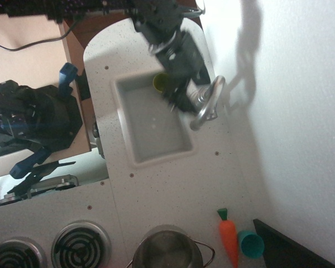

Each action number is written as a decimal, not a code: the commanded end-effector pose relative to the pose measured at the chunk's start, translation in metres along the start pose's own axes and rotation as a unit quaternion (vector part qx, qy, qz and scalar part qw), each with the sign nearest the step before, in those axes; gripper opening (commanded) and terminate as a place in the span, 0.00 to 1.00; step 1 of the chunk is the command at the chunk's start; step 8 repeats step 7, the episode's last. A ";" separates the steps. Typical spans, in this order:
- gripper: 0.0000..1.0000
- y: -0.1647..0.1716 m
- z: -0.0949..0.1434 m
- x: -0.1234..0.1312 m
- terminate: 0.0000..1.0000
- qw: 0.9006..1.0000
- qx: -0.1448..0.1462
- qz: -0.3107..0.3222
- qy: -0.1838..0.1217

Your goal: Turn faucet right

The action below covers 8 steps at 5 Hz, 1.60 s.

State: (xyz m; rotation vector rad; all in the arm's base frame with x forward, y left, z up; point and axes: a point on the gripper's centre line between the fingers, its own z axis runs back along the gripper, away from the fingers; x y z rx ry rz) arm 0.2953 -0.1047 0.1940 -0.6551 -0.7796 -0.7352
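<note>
The faucet (207, 104) is a shiny silver arched tube on a round chrome base at the right edge of the white sink (156, 134). Its spout now points toward the lower left, with its tip near the sink's right rim. My black gripper (181, 103) reaches down from the top and sits right against the spout, over the sink's upper right corner. Its fingers are hidden by the arm's body, so their state is not clear.
A green cup (161, 82) sits in the sink's top corner, partly behind the gripper. A steel pot (167, 249) stands at the bottom edge, a toy carrot (229, 236) and teal cup (250, 244) to its right. Stove burners (80, 244) lie bottom left.
</note>
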 end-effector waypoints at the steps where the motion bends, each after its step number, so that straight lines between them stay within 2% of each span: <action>1: 1.00 -0.041 -0.009 0.027 0.00 0.996 -0.031 -0.065 -0.055; 3: 1.00 -0.049 0.000 0.020 0.00 0.998 -0.012 -0.058 -0.026; 6: 1.00 -0.049 0.000 0.020 0.00 0.998 -0.012 -0.058 -0.026; 7: 1.00 -0.049 0.000 0.020 1.00 0.998 -0.012 -0.058 -0.026; 8: 1.00 -0.049 0.000 0.020 1.00 0.998 -0.012 -0.058 -0.026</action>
